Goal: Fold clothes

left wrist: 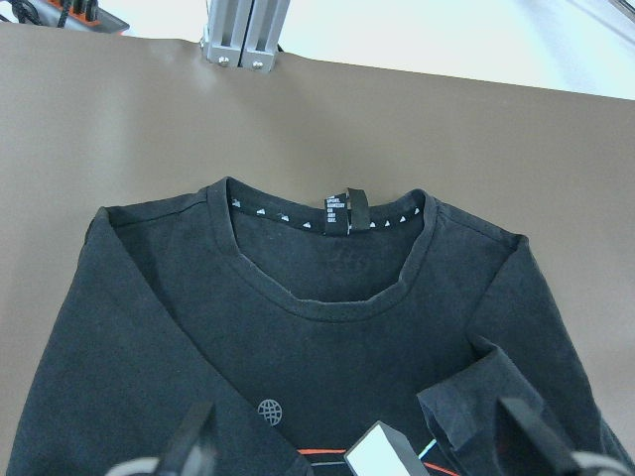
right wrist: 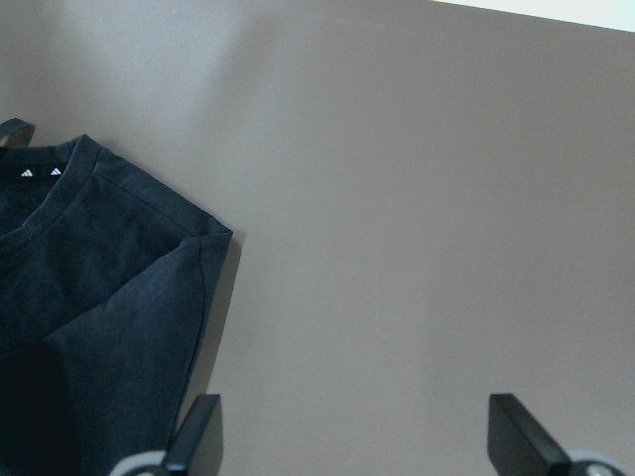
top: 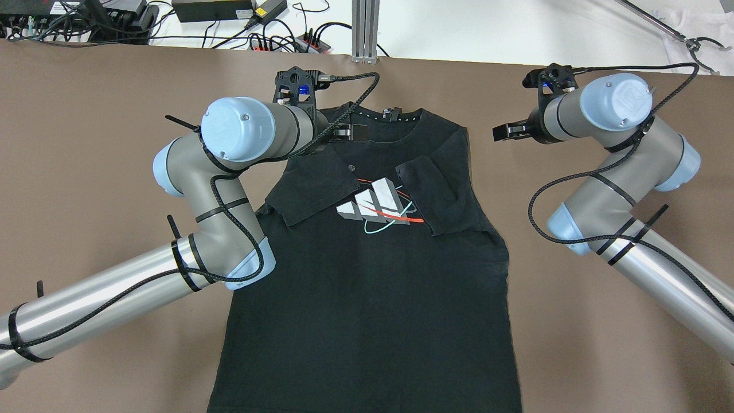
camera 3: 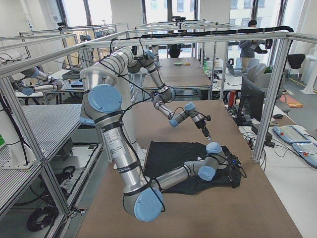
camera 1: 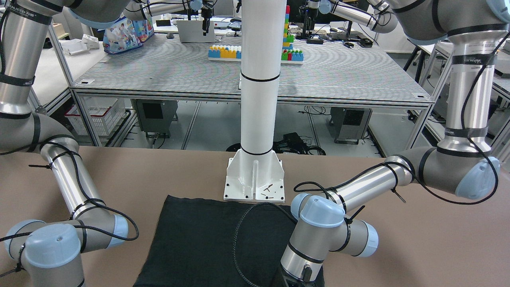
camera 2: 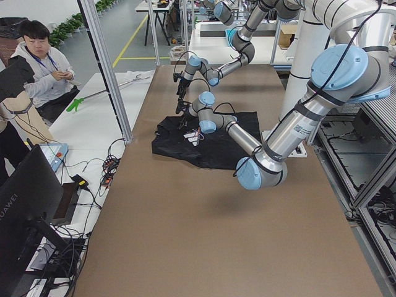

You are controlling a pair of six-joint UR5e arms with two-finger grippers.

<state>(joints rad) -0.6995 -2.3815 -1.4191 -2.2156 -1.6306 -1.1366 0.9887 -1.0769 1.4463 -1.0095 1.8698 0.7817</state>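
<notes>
The black garment (top: 367,298) is lying lengthwise on the surface (top: 86,172), collar (left wrist: 347,213) farthest from the robot, where the left end effector (left wrist: 359,444) is hovering open and empty above it, nearer than the right end effector (right wrist: 362,436), also open and empty, just beside the garment.

A wide brown matte table (top: 86,115) carries a white metal pole base (camera 1: 255,181) bolted to it. A black soft-fabric T-shirt (top: 367,298) lies flat, hem just beside that base, collar farthest from it, sleeves folded inward.
</notes>
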